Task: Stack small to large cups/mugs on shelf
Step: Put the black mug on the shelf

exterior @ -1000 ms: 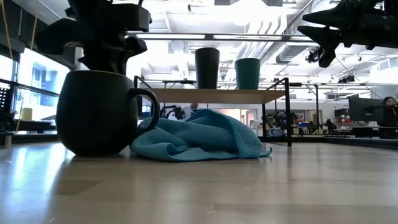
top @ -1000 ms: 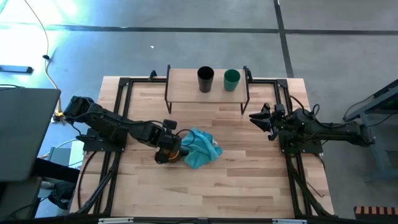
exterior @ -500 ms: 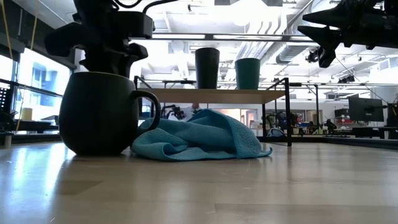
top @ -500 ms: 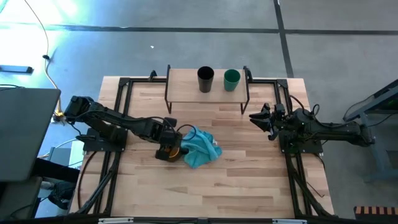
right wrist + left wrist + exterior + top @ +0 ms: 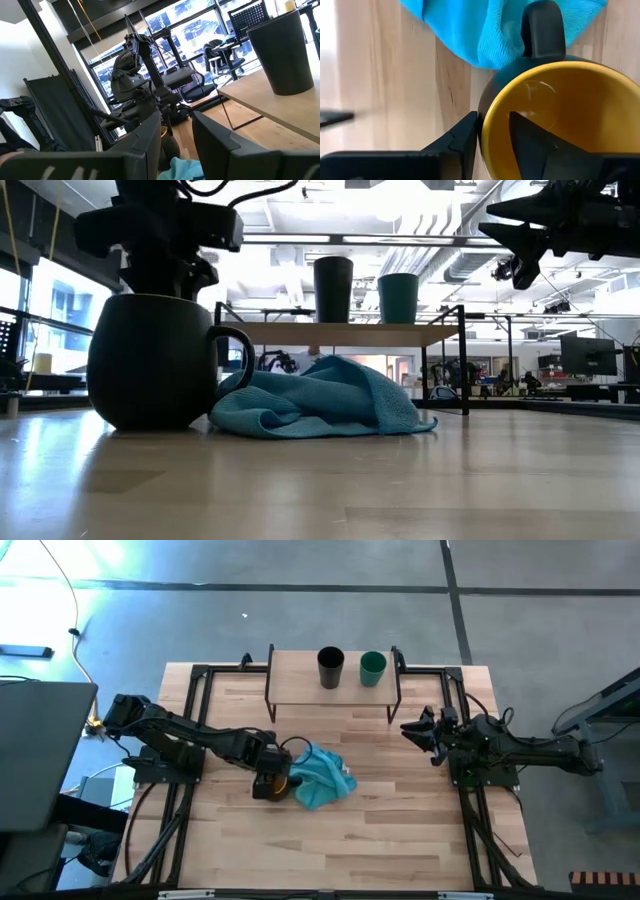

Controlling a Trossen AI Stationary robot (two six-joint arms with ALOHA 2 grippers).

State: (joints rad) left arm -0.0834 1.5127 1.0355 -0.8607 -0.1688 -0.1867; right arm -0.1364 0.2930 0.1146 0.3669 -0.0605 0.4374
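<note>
The dark mug with a yellow-orange inside (image 5: 560,115) stands upright on the table at centre left (image 5: 277,784), its handle (image 5: 542,25) over the edge of the teal cloth (image 5: 322,778). My left gripper (image 5: 492,120) is part open around the mug's rim, pointing down from above (image 5: 160,240). The black cup (image 5: 330,667) and the green cup (image 5: 372,667) stand side by side on the light-wood shelf (image 5: 300,675) at the table's far side. My right gripper (image 5: 408,729) is open and empty, raised at the right, in front of the shelf's right end. My left gripper straddles the mug's rim (image 5: 484,131), on the side a quarter turn from the handle. One finger (image 5: 527,142) is inside the mug and the other finger (image 5: 462,142) is outside against the dark wall. The fingers come from above, pointing down. The mug's base is on the table.
The crumpled teal cloth (image 5: 320,400) lies just right of the mug. The shelf's thin black legs (image 5: 465,360) stand on the table's far half. Black metal frames run along both table sides (image 5: 190,720). Bare wood lies toward the near edge (image 5: 330,850).
My left gripper has shifted and turned slightly over the mug while opening around the rim. The mug stays upright on the table.
</note>
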